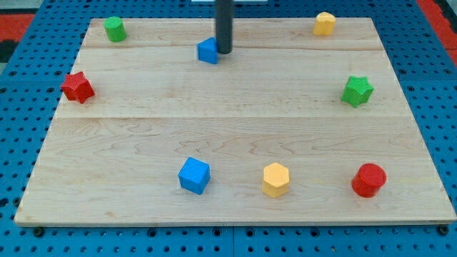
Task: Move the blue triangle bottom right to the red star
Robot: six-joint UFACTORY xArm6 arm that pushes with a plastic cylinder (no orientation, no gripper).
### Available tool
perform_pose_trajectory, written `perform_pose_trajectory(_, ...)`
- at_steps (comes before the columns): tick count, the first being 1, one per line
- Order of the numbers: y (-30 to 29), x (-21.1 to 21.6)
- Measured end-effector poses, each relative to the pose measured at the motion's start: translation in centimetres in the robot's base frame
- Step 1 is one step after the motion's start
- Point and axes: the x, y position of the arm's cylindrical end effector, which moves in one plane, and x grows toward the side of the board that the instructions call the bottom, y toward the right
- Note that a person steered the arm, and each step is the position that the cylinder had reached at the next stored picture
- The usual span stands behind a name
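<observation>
A pale wooden board (235, 135) fills most of the frame, lying on a blue pegboard surface (21, 143) that shows around its edges. My dark rod comes down from the top centre of the frame, and my tip (224, 52) rests on the board just at the right side of the blue triangle (208, 51), touching it or very nearly so; I have no fingers to open or close, only this plain rod end. The blue triangle sits near the board's top edge, a little left of centre. The red star (77, 86) lies at the left edge of the board, in the upper left of the frame, well apart from the blue triangle and lower than it. Along the lower part of the frame stand a blue cube (194, 175) left of centre, a yellow hexagon (275, 179) just right of centre, and a red cylinder (368, 179) at lower right. A green star (356, 91) sits at the right side, a green cylinder (114, 28) in the upper left corner, and a yellow block (324, 23), its shape unclear, in the upper right.
</observation>
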Motion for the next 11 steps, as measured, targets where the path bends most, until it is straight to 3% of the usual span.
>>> perform_pose_trajectory(1,-1.0,-3.0)
perform_pose_trajectory(2,-5.0,-1.8)
perform_pose_trajectory(3,-10.3,2.8)
perform_pose_trajectory(4,-9.4,10.5)
perform_pose_trajectory(5,-8.0,13.4)
perform_pose_trajectory(6,-8.0,15.1)
perform_pose_trajectory(7,-5.1,13.1)
perform_pose_trajectory(8,-3.1,16.1)
perform_pose_trajectory(9,-6.4,18.8)
perform_pose_trajectory(11,-7.7,16.8)
